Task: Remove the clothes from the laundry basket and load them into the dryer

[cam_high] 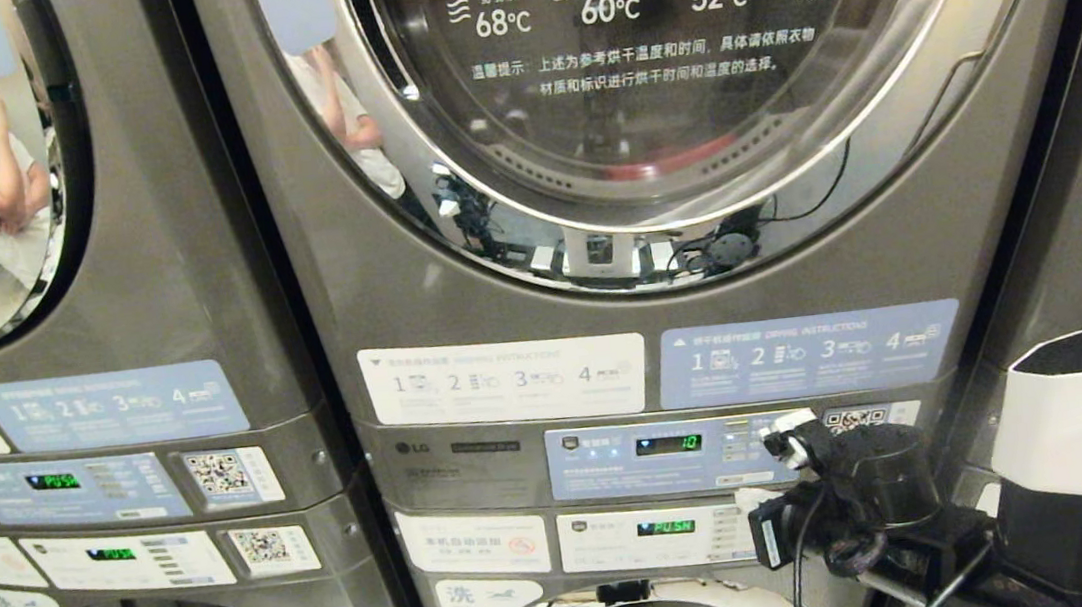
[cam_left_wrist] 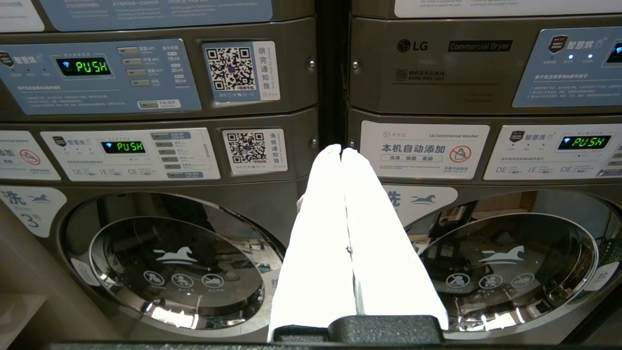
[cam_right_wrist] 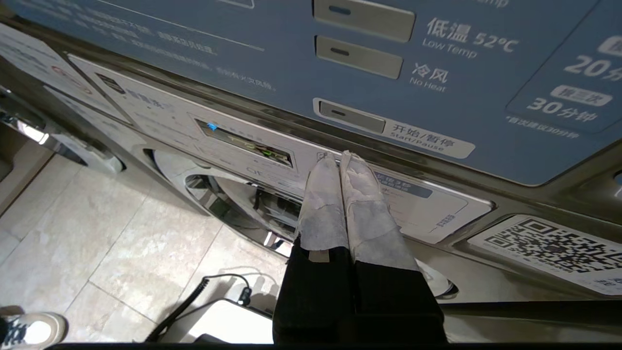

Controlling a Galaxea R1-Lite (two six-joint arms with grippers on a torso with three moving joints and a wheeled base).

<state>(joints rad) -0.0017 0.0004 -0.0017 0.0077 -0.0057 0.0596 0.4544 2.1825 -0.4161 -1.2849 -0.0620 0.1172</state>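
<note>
Looks like the loading bit is done: dryer door (cam_high: 678,78) shut, reddish bundle of clothes (cam_high: 653,169) faintly visible thru the glass at the drum bottom, prob the laundry. No basket in any view. Step in hand, best guess: starting the cycle. Right gripper (cam_right_wrist: 340,158) up at the dryer control panel (cam_high: 668,456) on the right side, fingers closed on nothing, tips just below the start/pause button (cam_right_wrist: 352,116), can't tell if touching the panel yet. Next move prob needs a small nudge up onto that button, straight push. Tight spot tbh: temp buttons (cam_right_wrist: 359,56) stacked right above, washer panel (cam_high: 641,537) just below, so little slack either way. Left gripper (cam_left_wrist: 341,151) parked low facing the washers, fingers closed, empty, well apart from the action.
</note>
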